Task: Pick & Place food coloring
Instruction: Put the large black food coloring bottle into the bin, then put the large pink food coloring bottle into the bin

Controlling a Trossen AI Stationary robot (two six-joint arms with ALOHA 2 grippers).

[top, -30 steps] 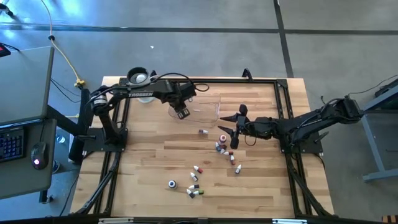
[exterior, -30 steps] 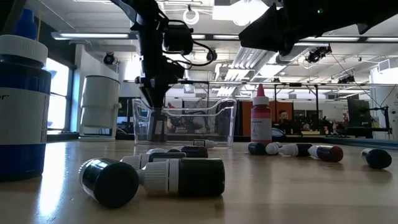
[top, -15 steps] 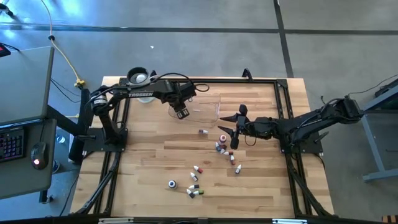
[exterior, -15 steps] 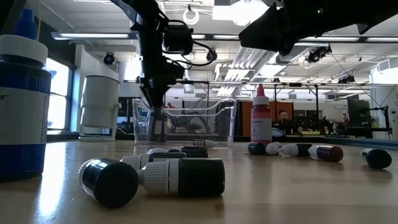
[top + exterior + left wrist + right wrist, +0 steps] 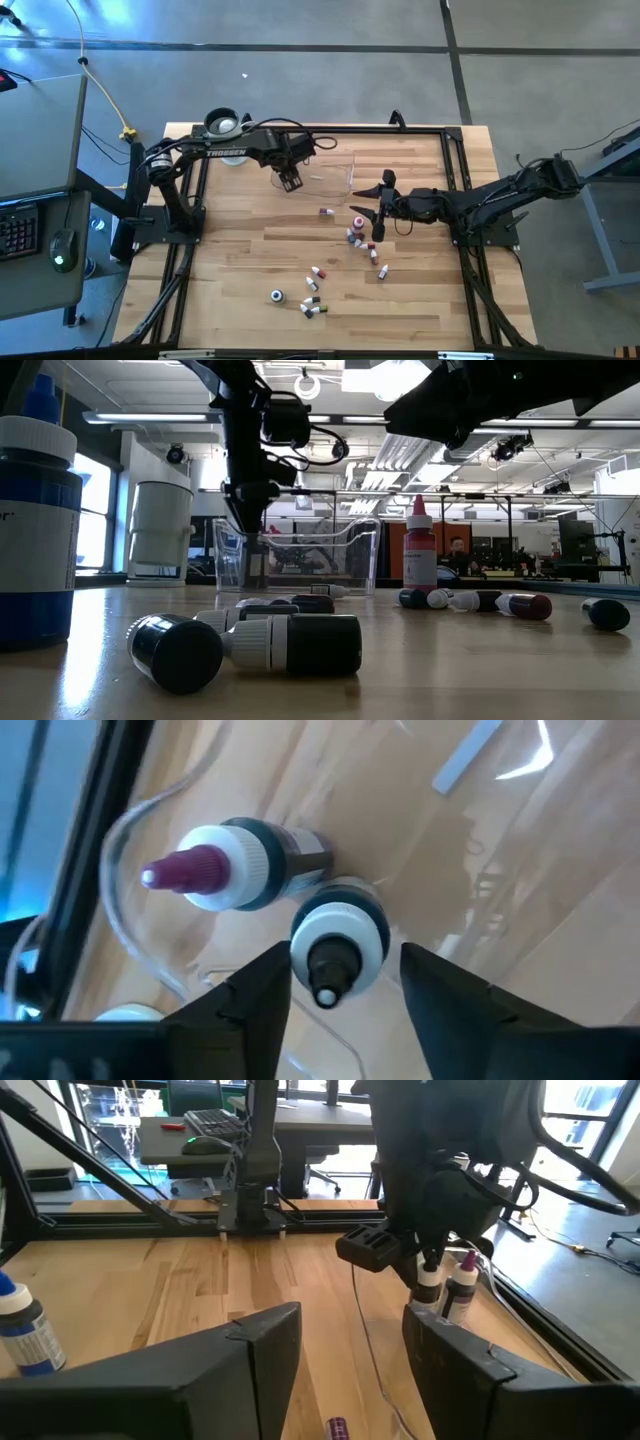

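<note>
Left wrist view: left gripper [image 5: 340, 982] jaws spread, bottle [image 5: 338, 940] standing loose between them.

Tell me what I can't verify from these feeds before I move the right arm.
- Bottles inside the clear tray, high view: too small and glare-washed to count.
- Just-released bottle, left wrist view: only its cap end shows; body colour hidden.
- Right gripper, low view: cut off by the top edge.
- Scattered food coloring bottles, high view: cap colours mostly too small to tell.
- Left gripper: whether it touches the bottle is unclear.
</note>
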